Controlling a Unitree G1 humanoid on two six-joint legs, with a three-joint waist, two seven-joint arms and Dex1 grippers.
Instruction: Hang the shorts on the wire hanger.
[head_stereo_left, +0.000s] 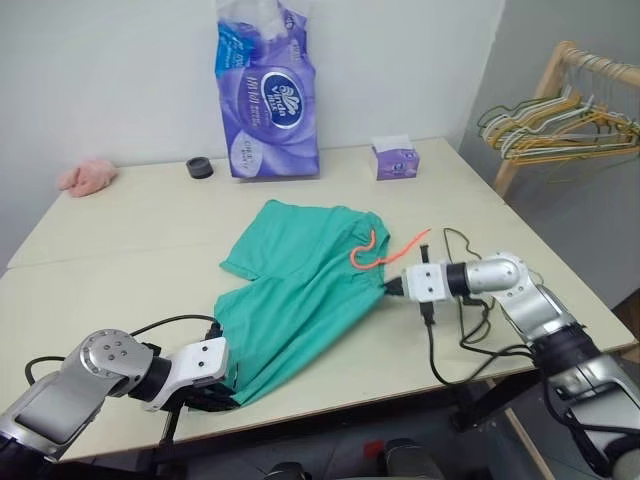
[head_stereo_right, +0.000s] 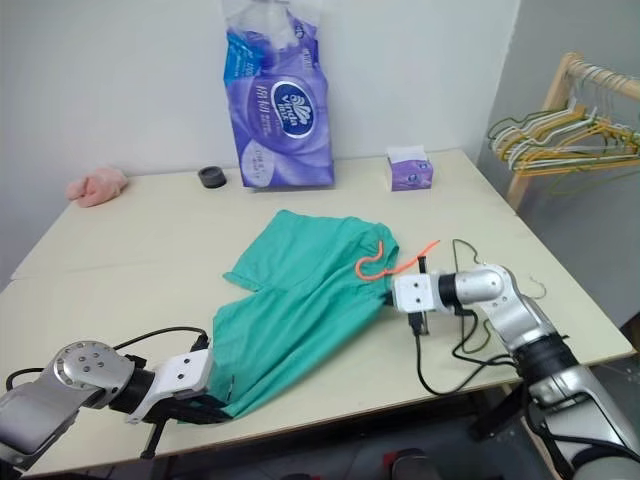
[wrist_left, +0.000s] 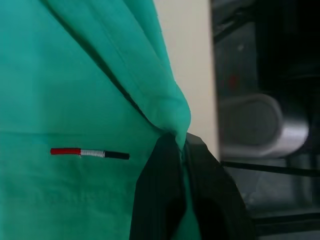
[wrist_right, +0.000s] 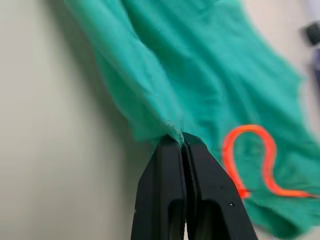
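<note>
The teal-green shorts (head_stereo_left: 300, 290) lie spread across the middle of the table, their orange drawstring (head_stereo_left: 365, 250) curled at the waistband end. My left gripper (head_stereo_left: 225, 385) is shut on the shorts' near corner by the table's front edge; the left wrist view shows its fingers (wrist_left: 160, 190) pinching a fold of fabric. At the waistband end, beside the drawstring, my right gripper (head_stereo_left: 385, 288) is shut on the shorts' edge, the fingers (wrist_right: 165, 190) pressed together on the cloth. A thin dark wire hanger (head_stereo_left: 455, 236) lies on the table by my right wrist, mostly hidden under the arm.
At the table's back stand a purple tissue pack (head_stereo_left: 268, 95), a small purple tissue box (head_stereo_left: 395, 158) and a black roll (head_stereo_left: 200, 168). A pink cloth lump (head_stereo_left: 85, 178) sits far left. A wooden rack with several coloured hangers (head_stereo_left: 570, 125) stands off to the right.
</note>
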